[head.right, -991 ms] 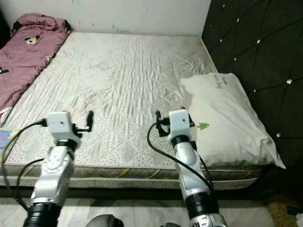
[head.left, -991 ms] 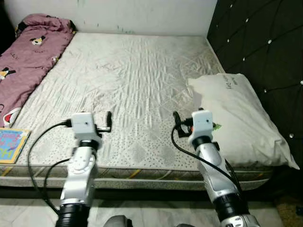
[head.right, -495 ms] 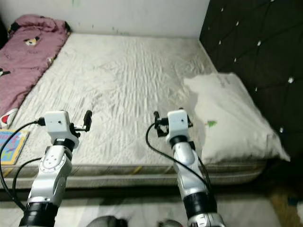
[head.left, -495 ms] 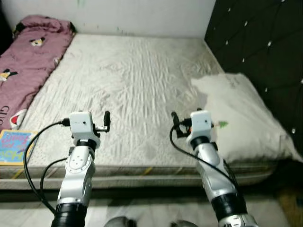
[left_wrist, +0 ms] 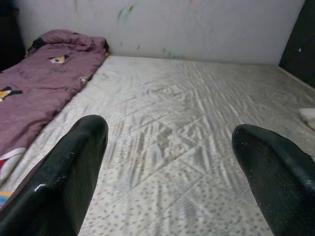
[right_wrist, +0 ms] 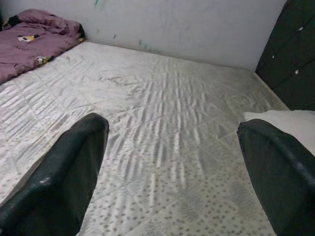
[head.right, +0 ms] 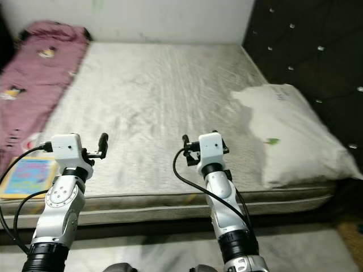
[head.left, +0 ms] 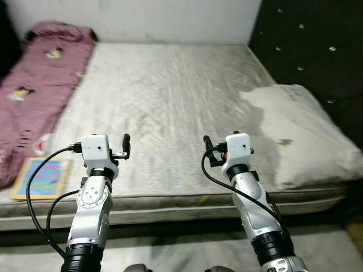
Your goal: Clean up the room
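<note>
A rumpled purple blanket (head.left: pixel 34 85) with cartoon prints lies along the left side of the bare quilted mattress (head.left: pixel 170 96). A colourful flat book (head.left: pixel 42 177) rests at the mattress's front left corner. On the right side by the headboard lies a white pillow (head.left: pixel 300 130). Both arms are raised over the mattress's front edge. My left gripper (left_wrist: pixel 167 132) is open with nothing between its fingers (head.left: pixel 126 145), to the right of the book. My right gripper (right_wrist: pixel 172 132) is open and empty too, its fingers (head.left: pixel 207 147) left of the pillow.
A dark tufted headboard (head.left: pixel 317 51) rises along the right side and a white wall (head.left: pixel 170 20) stands behind the bed. Pale floor (head.left: pixel 170 249) runs under my arms in front of the bed frame. The middle of the mattress is bare.
The whole view has shifted, so the camera moved: the book and blanket show more fully at left and the pillow sits further right. Both arms hold the same pose, fingers still apart.
</note>
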